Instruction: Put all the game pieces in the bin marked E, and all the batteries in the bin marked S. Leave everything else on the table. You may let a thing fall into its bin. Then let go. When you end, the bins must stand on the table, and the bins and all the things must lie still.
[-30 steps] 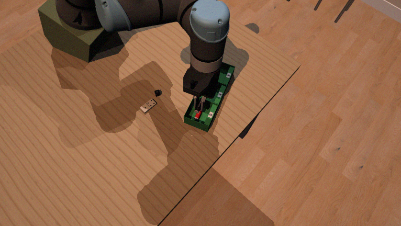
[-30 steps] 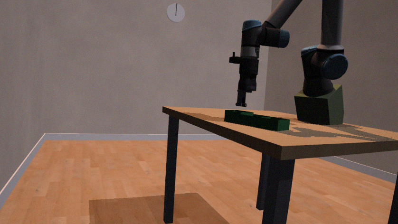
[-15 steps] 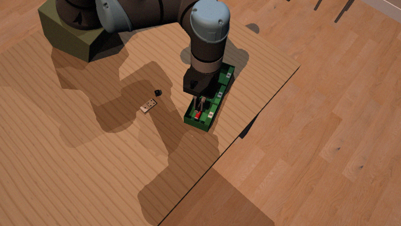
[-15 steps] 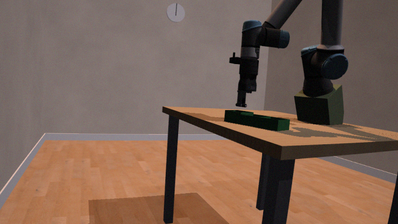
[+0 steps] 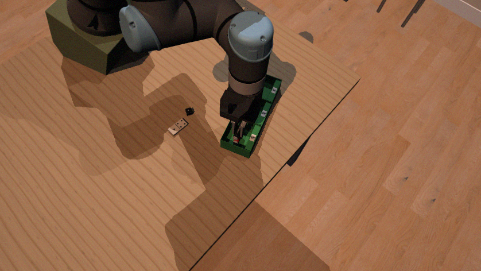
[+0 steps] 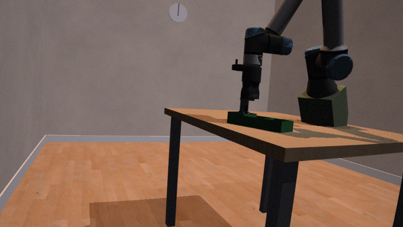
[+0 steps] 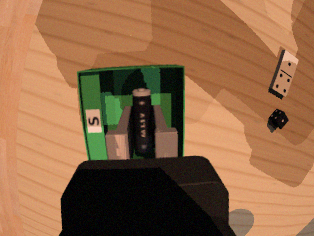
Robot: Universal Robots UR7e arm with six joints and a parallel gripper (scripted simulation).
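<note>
— What is gripped?
— A black battery (image 7: 142, 120) is clamped between the fingers of the gripper (image 5: 236, 136) (image 6: 244, 112) (image 7: 142, 118), low over the bin marked S (image 5: 234, 147) (image 7: 90, 87).
— And around it?
— A red thing (image 5: 236, 140) is partly seen in that bin; two more compartments are joined to it, the middle one marked E (image 5: 268, 107).
— The game pieces?
— A domino (image 5: 178, 126) (image 7: 284, 74) and a black die (image 5: 189, 111) (image 7: 278, 120) are seen near each other on the table (image 5: 134, 208) (image 6: 225, 126) (image 7: 55, 200), outside the bins.

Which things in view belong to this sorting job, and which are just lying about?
Part of the job:
- black battery, in the gripper
- domino
- black die
- green bins

Just about:
- wall clock
</note>
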